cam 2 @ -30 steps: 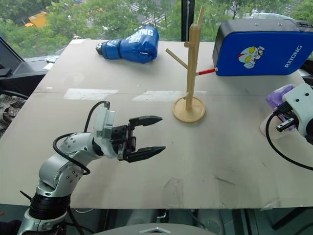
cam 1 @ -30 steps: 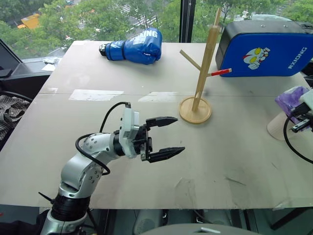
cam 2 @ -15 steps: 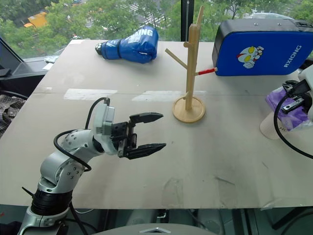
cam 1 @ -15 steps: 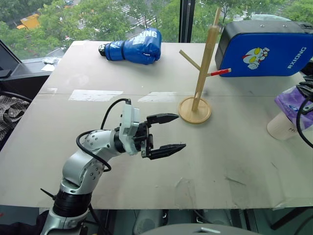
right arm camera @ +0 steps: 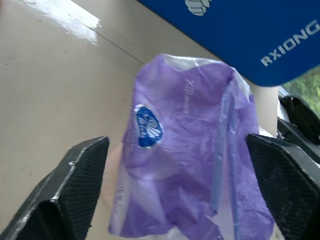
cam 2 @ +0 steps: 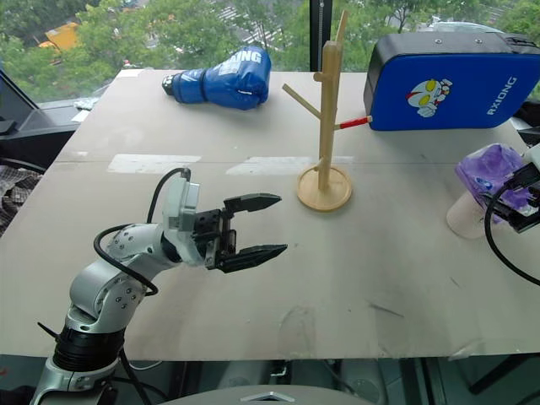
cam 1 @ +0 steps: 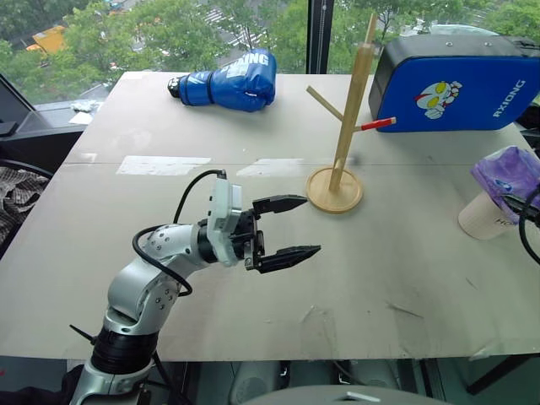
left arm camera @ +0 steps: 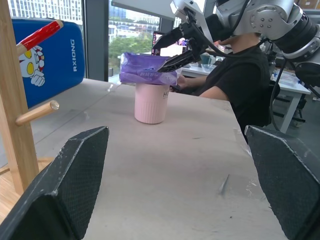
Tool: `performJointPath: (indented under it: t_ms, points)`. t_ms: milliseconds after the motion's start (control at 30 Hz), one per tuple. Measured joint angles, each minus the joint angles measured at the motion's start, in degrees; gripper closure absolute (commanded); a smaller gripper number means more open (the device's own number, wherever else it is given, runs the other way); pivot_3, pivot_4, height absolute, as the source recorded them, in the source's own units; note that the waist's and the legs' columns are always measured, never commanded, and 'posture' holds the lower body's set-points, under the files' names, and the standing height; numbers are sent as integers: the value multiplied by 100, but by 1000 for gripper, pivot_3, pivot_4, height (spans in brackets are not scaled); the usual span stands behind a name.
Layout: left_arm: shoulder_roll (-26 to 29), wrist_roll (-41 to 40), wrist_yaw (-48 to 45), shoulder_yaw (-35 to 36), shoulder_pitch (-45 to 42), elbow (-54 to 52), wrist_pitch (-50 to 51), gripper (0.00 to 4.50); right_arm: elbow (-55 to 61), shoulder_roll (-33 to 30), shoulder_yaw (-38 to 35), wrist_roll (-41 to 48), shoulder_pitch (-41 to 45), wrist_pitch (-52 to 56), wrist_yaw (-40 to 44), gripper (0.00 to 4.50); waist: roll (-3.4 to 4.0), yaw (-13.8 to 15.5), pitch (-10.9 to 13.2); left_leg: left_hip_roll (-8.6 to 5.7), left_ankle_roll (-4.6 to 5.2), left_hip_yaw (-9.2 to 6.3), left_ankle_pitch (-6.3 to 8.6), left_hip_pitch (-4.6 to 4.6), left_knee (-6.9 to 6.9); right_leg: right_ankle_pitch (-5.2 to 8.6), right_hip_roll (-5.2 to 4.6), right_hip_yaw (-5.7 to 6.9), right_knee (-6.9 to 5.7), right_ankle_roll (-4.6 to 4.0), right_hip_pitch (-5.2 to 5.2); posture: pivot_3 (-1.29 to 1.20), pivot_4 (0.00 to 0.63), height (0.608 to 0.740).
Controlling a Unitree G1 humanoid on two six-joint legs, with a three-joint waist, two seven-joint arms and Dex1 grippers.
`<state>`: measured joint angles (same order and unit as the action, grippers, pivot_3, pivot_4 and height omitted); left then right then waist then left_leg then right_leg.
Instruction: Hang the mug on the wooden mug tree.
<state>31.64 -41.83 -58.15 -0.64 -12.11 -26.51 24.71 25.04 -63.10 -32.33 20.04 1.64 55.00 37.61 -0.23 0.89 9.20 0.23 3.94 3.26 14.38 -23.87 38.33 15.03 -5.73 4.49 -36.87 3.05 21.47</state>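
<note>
The cream-white mug (cam 1: pixel 481 219) stands upright near the table's right edge, its mouth covered by a purple tissue pack (cam 1: pixel 506 171) resting on the rim. My right gripper (left arm camera: pixel 157 59) hovers just beside and above the pack, open, holding nothing; its fingers (right arm camera: pixel 80 170) spread wide either side of the pack (right arm camera: pixel 190 150). The wooden mug tree (cam 1: pixel 349 110) stands on its round base (cam 1: pixel 335 190) mid-table, with a red-tipped peg (cam 1: pixel 380 124) pointing right. My left gripper (cam 1: pixel 312 225) floats open and empty in front of the tree, pointing right.
A blue boxing glove (cam 1: pixel 232 80) lies at the back of the table. A blue padded case (cam 1: pixel 456 80) stands behind the mug tree on the right. A person in black (left arm camera: pixel 235 85) sits beyond the table's right side.
My right gripper has opened and risen slightly by the tissue pack on the mug. The left arm has stayed put.
</note>
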Motion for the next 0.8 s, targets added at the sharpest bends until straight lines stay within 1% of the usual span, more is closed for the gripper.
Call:
performJointPath:
  t_ms: [200,300,333,400,533,600,633,667,800]
  points:
    - [9,-6,61,2,-6,-8,38,0,-605,-14,419,-57,154,118,44,68,0,6,0,0,0,1,0,0,-1,0,12,-2,0,0,0,0,150,731]
    - [17,-7,89,2,-6,-11,44,0,-783,-46,512,-51,212,122,138,68,0,1,0,0,0,3,0,0,0,0,12,-5,0,0,0,0,150,731]
    - [25,-7,94,4,-5,-14,45,0,-861,-77,540,-51,238,112,189,576,0,1,0,0,0,3,0,0,0,0,12,-5,0,0,0,0,150,731]
    - [29,-6,106,6,7,-39,45,0,-983,-78,583,-56,265,75,229,1352,0,3,0,0,0,3,0,1,0,0,12,-5,0,0,0,0,150,731]
    - [31,-6,164,8,45,-114,44,0,-1025,-78,647,-53,367,27,260,3227,0,0,0,1,0,2,0,1,0,0,11,-6,0,0,0,0,150,731]
    - [31,-6,179,8,74,-137,44,0,-1016,-78,647,-47,374,18,295,4057,0,1,0,1,0,2,0,1,0,0,6,-6,0,0,0,0,150,731]
    - [30,-6,186,8,86,-139,43,0,-1007,-77,647,-44,374,18,304,4323,0,1,0,1,0,3,0,1,0,0,4,-6,0,0,0,0,150,731]
    - [30,-6,198,8,104,-139,43,0,-1001,-77,647,-40,374,18,313,4433,0,3,0,1,0,3,0,1,0,0,3,-5,0,0,0,0,150,731]
    - [30,-4,189,8,115,-139,7,0,-878,67,518,-35,385,-17,224,4433,0,5,0,1,0,3,0,1,0,0,0,-6,0,0,0,0,150,731]
